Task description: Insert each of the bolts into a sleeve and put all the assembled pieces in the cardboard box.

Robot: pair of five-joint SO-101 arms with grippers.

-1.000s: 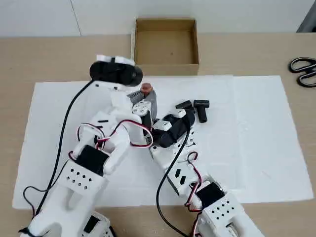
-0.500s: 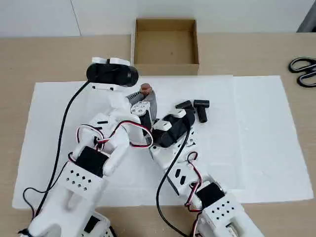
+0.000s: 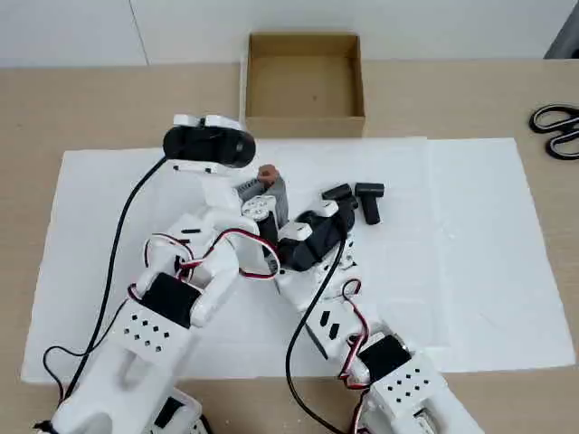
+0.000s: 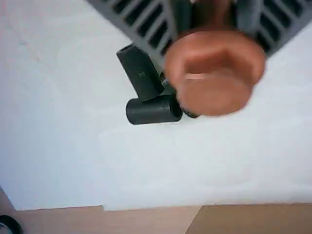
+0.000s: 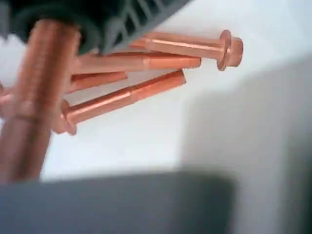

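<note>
Left tool (image 3: 270, 187) clenched on bolt (image 4: 214, 73), head up. Sleeves (image 3: 359, 196) lie at its 3 o'clock on foam sheet (image 3: 479, 244): square shank to bore, feed slowly.

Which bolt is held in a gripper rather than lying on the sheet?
The bolt clamped in the left gripper, with its head facing that wrist's camera. The other bolts lie loose together on the white sheet.
</note>
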